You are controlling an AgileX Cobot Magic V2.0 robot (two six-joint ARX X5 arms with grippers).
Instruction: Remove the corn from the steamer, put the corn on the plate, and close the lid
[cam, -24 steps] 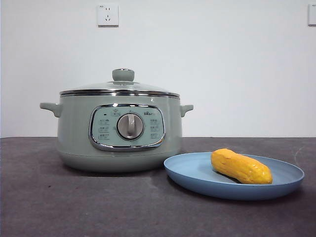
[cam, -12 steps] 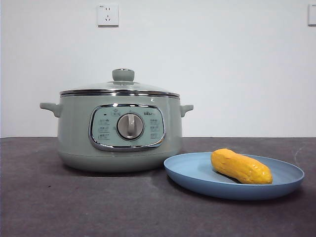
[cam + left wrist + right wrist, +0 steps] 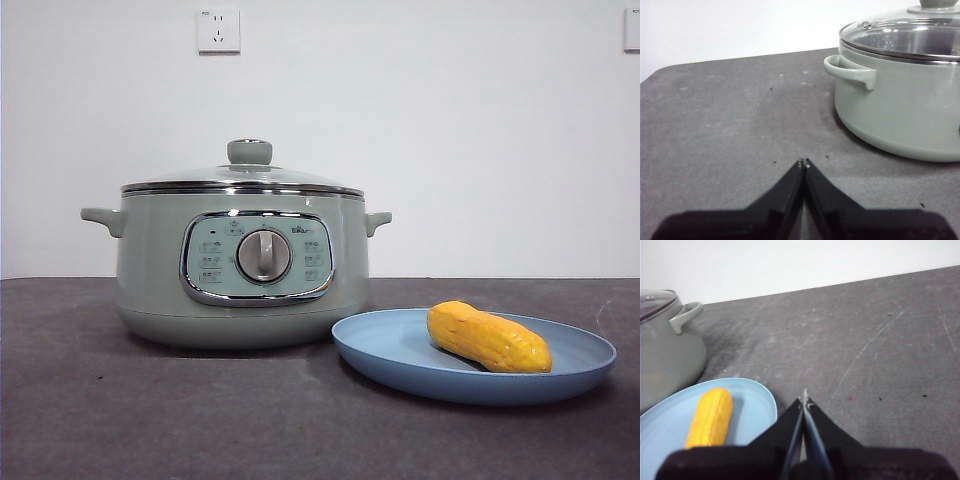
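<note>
Your corn lies lengthwise on the plate, the lid sits seated on the steamer. Both left gripper and right gripper rest with jaws together, holding nothing; nothing seems left to reach for.

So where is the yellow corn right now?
The corn lies on the blue plate, at the right of the front view, beside the green steamer with its lid on.
</note>
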